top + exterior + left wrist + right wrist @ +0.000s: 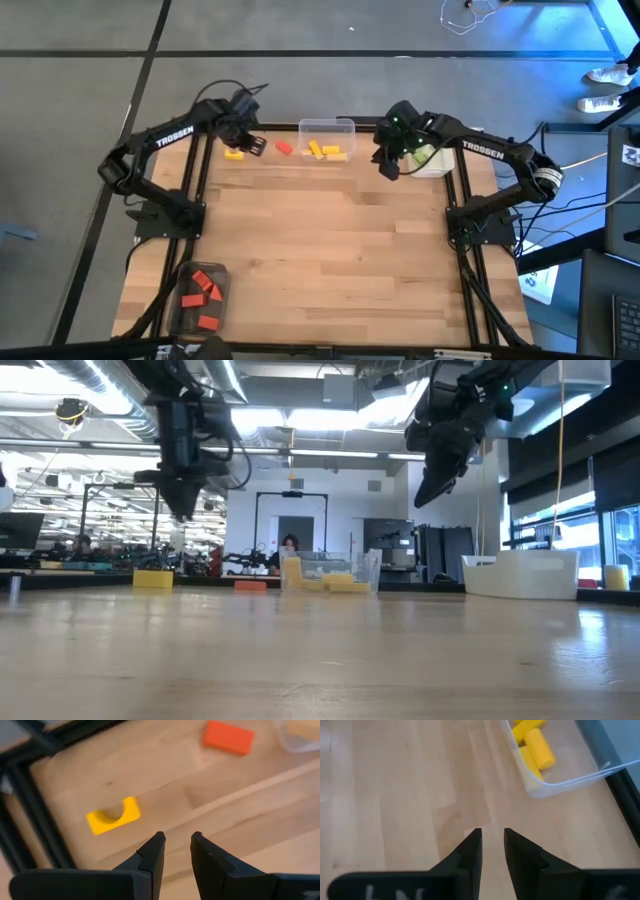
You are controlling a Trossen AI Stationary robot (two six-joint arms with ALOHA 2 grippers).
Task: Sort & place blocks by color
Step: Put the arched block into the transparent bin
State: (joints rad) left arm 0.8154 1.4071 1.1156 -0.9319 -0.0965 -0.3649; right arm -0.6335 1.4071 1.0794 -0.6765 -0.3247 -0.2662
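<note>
two grippers raised at the table's far edge, left gripper (175, 847) slightly parted and empty above the yellow arch block (113, 815), red block (228, 737) just right, right gripper (492, 842) narrowly open, empty, beside the clear container (570, 775) of yellow blocks (537, 747), red blocks (203, 290) in a near-left container (222, 272)

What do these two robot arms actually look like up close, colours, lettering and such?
Both arms are black and jointed. The left arm and right arm each carry white TROSSEN lettering, and black cables run along them. Each ends in two dark, tapered fingers. A green light glows near the right gripper.
</note>
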